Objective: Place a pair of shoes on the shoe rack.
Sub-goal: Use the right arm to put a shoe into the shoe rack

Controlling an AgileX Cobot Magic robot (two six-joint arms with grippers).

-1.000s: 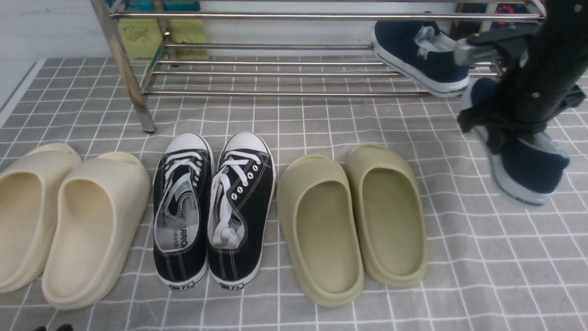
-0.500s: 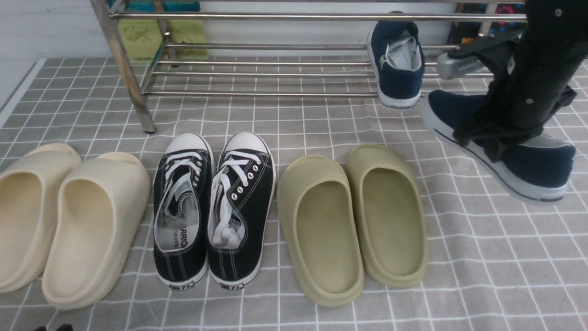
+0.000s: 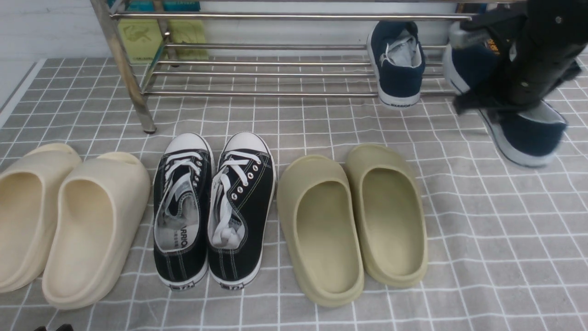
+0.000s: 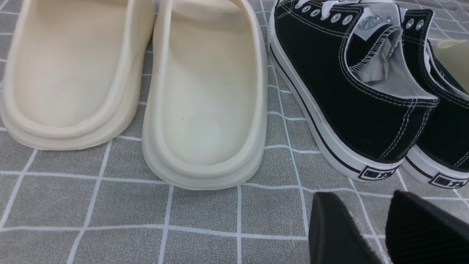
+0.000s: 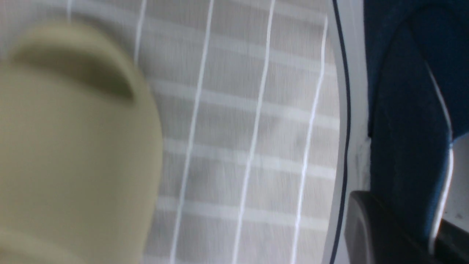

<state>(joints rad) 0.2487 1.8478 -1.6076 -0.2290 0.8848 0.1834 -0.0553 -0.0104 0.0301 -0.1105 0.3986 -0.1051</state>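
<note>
While one navy shoe (image 3: pixel 398 69) sits on the shoe rack (image 3: pixel 275 17), right gripper (image 3: pixel 491 103) is clamping the second shoe (image 3: pixel 533 138), not shelved yet.

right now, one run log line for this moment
step: racking second shoe | right gripper: shut on held navy sneaker, toe at shoe rack | other navy sneaker: on lower shelf | left gripper: open

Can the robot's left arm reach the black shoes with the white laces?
Probably yes. The left end effector sits just behind the heels of the black sneakers, with only bare checked cloth between them.
</note>
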